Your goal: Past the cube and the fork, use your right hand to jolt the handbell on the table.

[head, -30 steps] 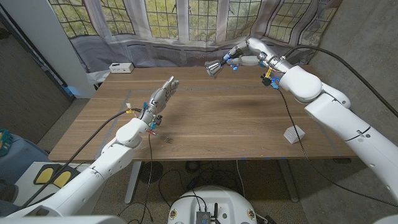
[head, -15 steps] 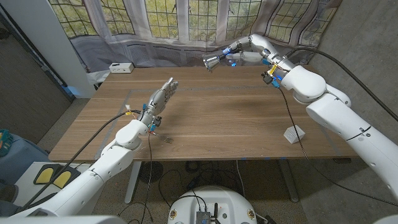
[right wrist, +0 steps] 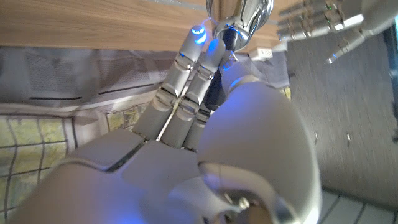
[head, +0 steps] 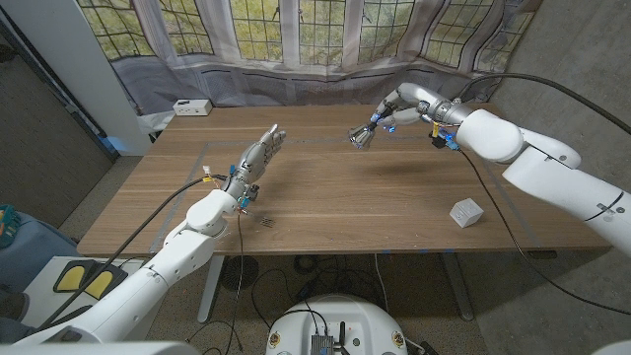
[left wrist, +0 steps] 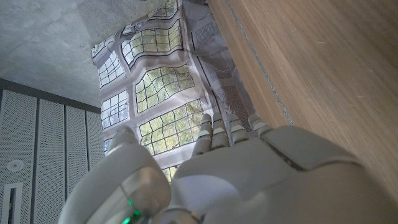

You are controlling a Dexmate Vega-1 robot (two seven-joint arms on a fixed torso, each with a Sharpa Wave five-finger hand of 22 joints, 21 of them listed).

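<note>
My right hand (head: 397, 106) grips a shiny silver handbell (head: 361, 137) by its dark handle, holding it in the air above the far middle of the table, mouth tilted down toward my left. The right wrist view looks along the fingers (right wrist: 186, 81) to the chrome handbell (right wrist: 239, 14) at their tips. My left hand (head: 254, 158) hovers over the left part of the table with fingers straight and apart, holding nothing; it appears large in the left wrist view (left wrist: 236, 168). A white cube (head: 466, 211) sits near the right front edge. A small fork (head: 258, 220) lies by my left wrist.
A white box (head: 191, 106) stands at the table's far left corner. Draped cloth (head: 296, 74) and windows back the far edge. The wooden table (head: 345, 197) stretches between my arms.
My right hand has swung the handbell down and toward me, from high at the far edge to lower over the table. The left hand has stayed put.
</note>
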